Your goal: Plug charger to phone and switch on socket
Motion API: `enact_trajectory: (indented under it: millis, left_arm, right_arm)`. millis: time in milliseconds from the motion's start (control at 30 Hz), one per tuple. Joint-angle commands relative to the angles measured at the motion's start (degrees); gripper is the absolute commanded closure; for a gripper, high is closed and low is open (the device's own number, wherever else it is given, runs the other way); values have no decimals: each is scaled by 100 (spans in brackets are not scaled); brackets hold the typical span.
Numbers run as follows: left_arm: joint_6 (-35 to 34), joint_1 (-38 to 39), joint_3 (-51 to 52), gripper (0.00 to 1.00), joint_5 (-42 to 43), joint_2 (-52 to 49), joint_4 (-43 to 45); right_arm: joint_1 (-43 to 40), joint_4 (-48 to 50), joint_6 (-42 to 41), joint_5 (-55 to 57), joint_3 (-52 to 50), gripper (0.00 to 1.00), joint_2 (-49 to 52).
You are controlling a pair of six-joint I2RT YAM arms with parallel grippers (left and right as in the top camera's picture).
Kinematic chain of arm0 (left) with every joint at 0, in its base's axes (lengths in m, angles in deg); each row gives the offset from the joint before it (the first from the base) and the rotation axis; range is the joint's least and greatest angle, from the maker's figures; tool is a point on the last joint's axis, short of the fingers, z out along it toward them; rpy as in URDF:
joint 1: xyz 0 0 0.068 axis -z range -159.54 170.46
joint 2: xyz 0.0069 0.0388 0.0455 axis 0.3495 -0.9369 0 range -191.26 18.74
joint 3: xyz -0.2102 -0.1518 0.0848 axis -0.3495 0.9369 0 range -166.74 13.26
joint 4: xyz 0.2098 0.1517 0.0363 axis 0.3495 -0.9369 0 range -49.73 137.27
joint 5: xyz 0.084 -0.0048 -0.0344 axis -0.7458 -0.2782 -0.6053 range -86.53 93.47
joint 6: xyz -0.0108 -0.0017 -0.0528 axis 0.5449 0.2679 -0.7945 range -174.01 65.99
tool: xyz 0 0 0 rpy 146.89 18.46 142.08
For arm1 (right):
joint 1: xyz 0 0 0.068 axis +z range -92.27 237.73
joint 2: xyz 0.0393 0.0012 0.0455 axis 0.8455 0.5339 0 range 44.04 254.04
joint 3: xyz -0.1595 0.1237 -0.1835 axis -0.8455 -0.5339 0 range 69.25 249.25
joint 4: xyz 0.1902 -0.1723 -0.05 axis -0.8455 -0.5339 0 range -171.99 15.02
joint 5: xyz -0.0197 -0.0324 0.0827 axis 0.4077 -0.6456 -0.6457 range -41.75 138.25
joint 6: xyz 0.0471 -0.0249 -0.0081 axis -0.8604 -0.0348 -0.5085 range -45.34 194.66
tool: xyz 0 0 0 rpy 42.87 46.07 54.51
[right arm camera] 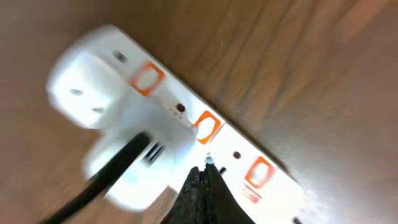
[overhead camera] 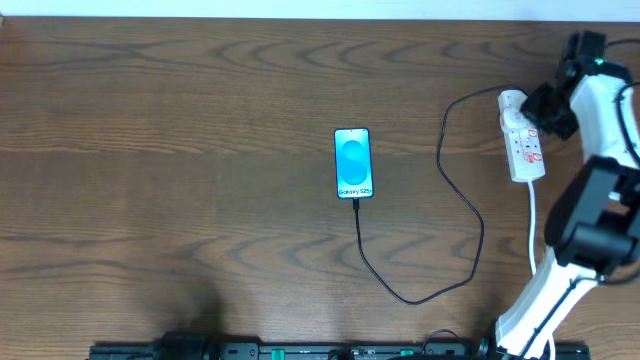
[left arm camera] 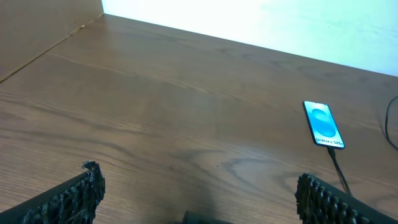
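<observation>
In the middle of the brown wooden table point(overhead camera: 150, 120) the small blue-screened smartphone point(overhead camera: 353, 163) lies flat, its long axis running toward and away from the arms' base. The thin black charger cable point(overhead camera: 470, 215) meets its near "Galaxy" end and loops right to the far end of the long white power strip point(overhead camera: 525, 145), which lies nearly parallel. Only the right wrist view shows the right gripper point(right arm camera: 204, 177) pinched to one dark point beside the middle orange-framed switch point(right arm camera: 205, 126), while the left wrist view alone shows the left gripper point(left arm camera: 199, 199) spread wide over bare wood.
</observation>
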Motion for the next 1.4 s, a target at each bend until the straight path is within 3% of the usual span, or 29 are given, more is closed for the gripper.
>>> enact_trajectory:
  millis: [0, 267, 500, 667, 1367]
  left_arm:
    - [-26, -28, 22, 0, -94, 7, 7]
    - [-26, -28, 22, 0, -92, 7, 7]
    - [-26, -28, 22, 0, -94, 7, 7]
    - [-26, -28, 22, 0, -92, 7, 4]
    - [-26, -28, 22, 1, -92, 7, 7]
  right_arm:
    - [-98, 9, 83, 291, 63, 99, -435]
    - [-127, -72, 81, 293, -251, 99, -94]
    - [-125, 511, 90, 131, -601, 99, 356]
    - [-125, 813, 404, -125, -601, 99, 382]
    - [39, 1025, 402, -372, -647, 99, 695]
